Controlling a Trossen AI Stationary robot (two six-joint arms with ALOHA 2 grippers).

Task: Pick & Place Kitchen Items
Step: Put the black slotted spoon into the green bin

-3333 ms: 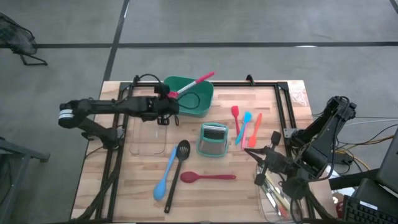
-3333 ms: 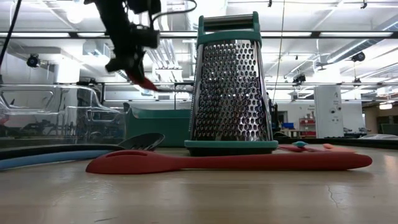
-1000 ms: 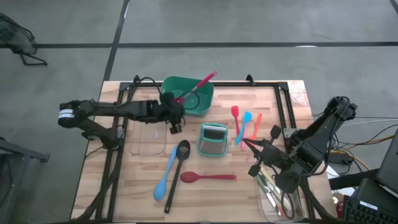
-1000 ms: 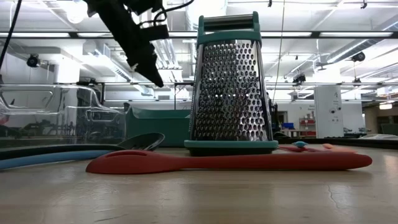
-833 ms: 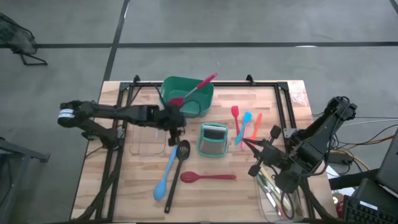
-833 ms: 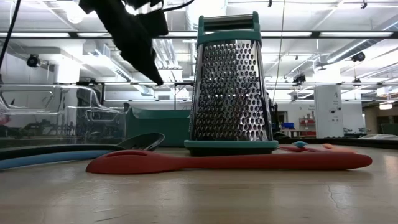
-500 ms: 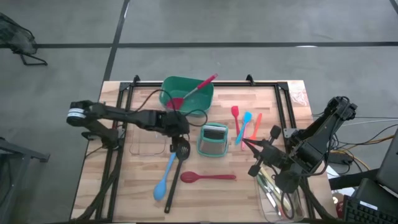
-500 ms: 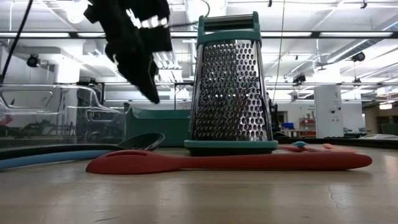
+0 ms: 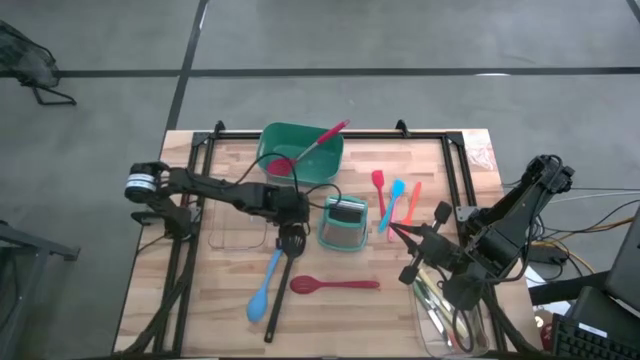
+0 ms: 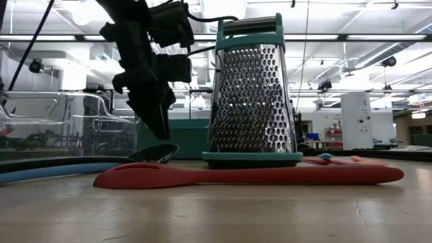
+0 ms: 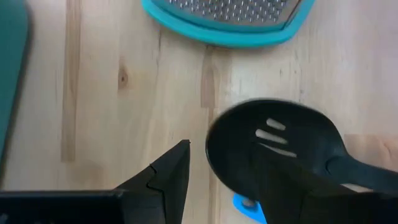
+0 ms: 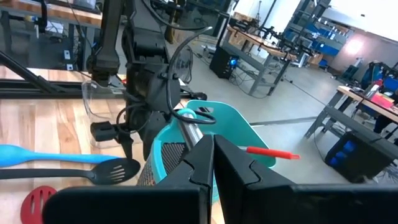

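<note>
The black slotted spoon (image 9: 284, 272) lies on the wooden counter (image 9: 340, 310) at lower centre of the high view, its perforated bowl toward the grater (image 9: 343, 224) and its handle running down and to the left, right beside the blue spoon (image 9: 264, 285). The left hand (image 9: 291, 233) hangs directly over the bowl. In the left wrist view the fingers (image 11: 166, 171) stand parted, one clear of the bowl's edge and the other over the bowl, holding nothing. In the low view the hand's tip sits just above the spoon, apart from it or barely so; I cannot tell which.

A red spoon (image 9: 334, 285) lies below the grater, and another red-handled utensil (image 9: 312, 142) rests in the green tub (image 9: 306, 160) at upper centre. The three small spatulas, red (image 9: 380, 194), blue (image 9: 396, 202) and orange (image 9: 412, 206), lie right of the grater. The right hand (image 9: 396, 232) waits at the lower right with its fingers shut and empty, near the orange spatula.

The likely next step is closing on the spoon near its neck. The risks: a low, rounded bowl may slip out of the fingers, one finger may land on the bowl and tip it, or the hand may nudge the blue spoon or brush the grater, both being close.
</note>
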